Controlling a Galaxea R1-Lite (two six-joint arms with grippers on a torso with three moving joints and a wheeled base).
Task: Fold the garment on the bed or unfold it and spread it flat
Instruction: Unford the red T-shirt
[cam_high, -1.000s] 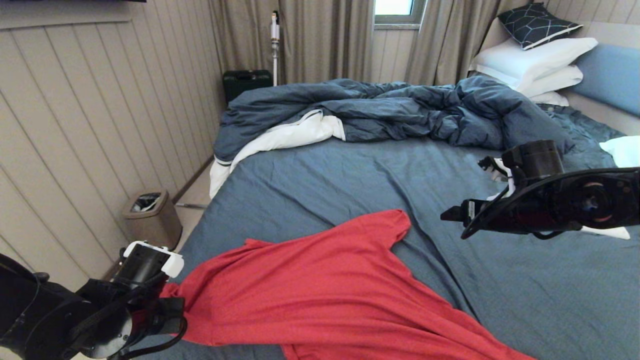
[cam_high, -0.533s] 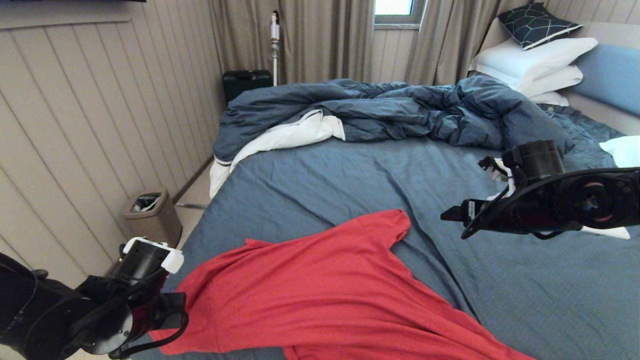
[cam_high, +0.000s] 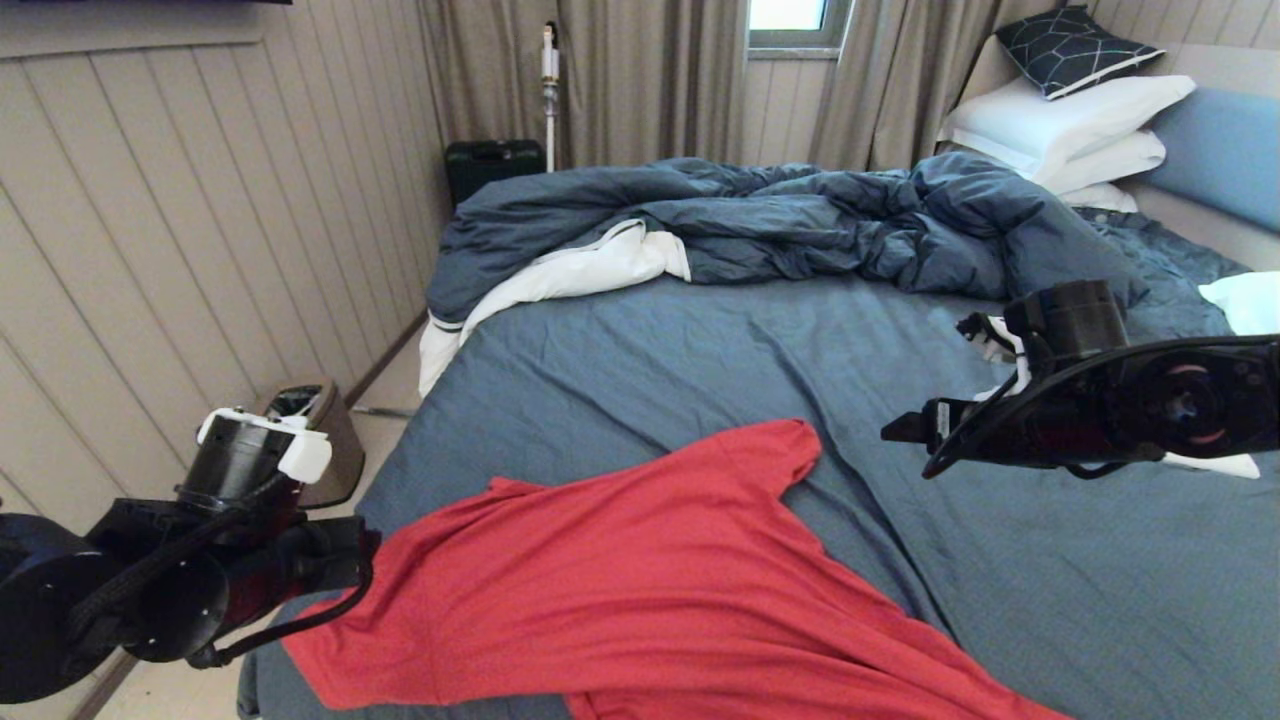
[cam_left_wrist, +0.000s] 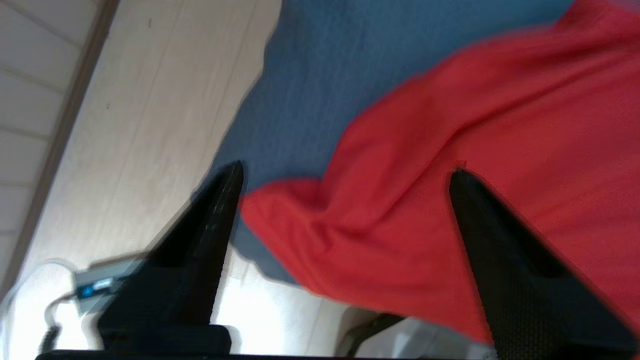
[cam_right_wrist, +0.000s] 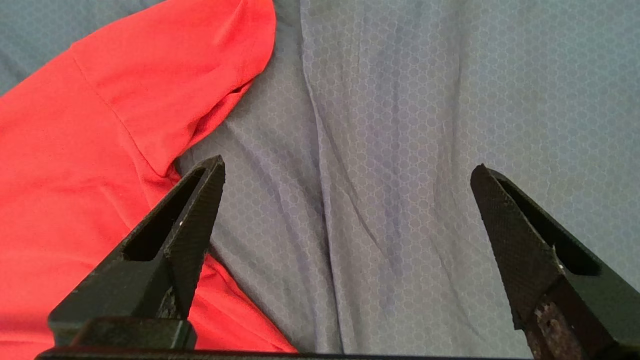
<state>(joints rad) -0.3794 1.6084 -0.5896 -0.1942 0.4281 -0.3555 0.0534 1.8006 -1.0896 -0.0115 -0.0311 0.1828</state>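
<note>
A: Item one, garment (cam_high: 640, 570). Location?

B: Red, spread across the near part of the bed (cam_high: 700, 340), on the blue-grey sheet. One sleeve pointing toward the right pincer (cam_high: 905, 428); near-left corner lying just beside the left pincer (cam_high: 365, 545), at the bed's edge.

A: Left pincer, state?

B: Fingers apart, nothing between them. Left wrist view only: garment corner (cam_left_wrist: 400, 225) lying under the gap, bunched into a soft fold, one fingertip (cam_left_wrist: 227, 185) over the bed's edge, the other (cam_left_wrist: 465, 190) over red cloth. Contact with the cloth: cannot tell. Also only there: pale floor (cam_left_wrist: 165, 100) below the bed's edge, with a small grey box and cable.

A: Right pincer?

B: Spread wide, empty, held above bare sheet. Right wrist view (cam_right_wrist: 345, 185) alone shows the sheet's honeycomb weave and creases under the gap, and the sleeve (cam_right_wrist: 200, 65) off to one side, clear of the fingers.

A: Entries seen from the head view alone?

B: Rumpled dark blue duvet (cam_high: 780, 220) well beyond both pincers, white lining showing; stacked white pillows (cam_high: 1070, 125) with a dark patterned cushion on top; bin (cam_high: 320, 440) on the floor behind the left arm; black case (cam_high: 490, 165) and curtains at the far wall.
</note>
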